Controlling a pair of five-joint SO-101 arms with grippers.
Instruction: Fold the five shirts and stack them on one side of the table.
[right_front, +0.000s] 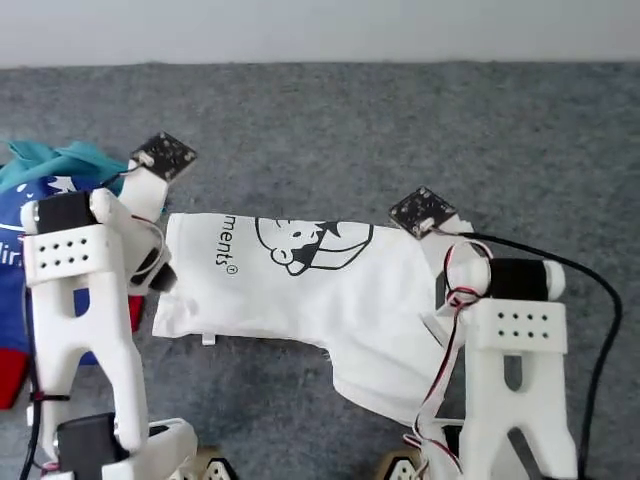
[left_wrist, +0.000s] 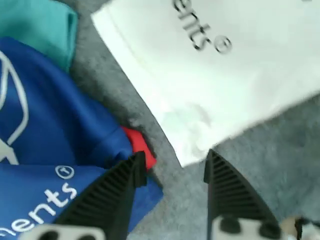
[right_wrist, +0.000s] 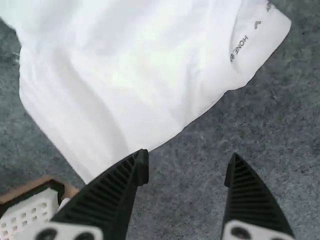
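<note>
At the left edge of the high view I'm seeing a pile of shirts. A teal shirt (right_front: 60, 160) is sitting at the top of the pile, a blue shirt (right_front: 12, 215) is lying below it, and a red shirt (right_front: 8, 375) is poking out lower down. The left arm (right_front: 85, 290) is standing right next to that pile. The left gripper (left_wrist: 172, 170) is hanging released with its fingers spread, right at a corner on the white shirt's (right_front: 300, 290) left end. That corner is sitting just between the tips, and the blue and red fabric is lying just beside one finger.

The white shirt is lying across the middle of the grey table (right_front: 400, 130) with its black print facing up and one flap trailing toward the lower right. The right arm (right_front: 510, 330) is sitting at that right end. The right gripper (right_wrist: 189, 167) is hanging partly open too, holding nothing, over bare grey surface just beside the shirt's edge. A black cable (right_front: 600, 290) is looping off the right arm at the far right.
</note>
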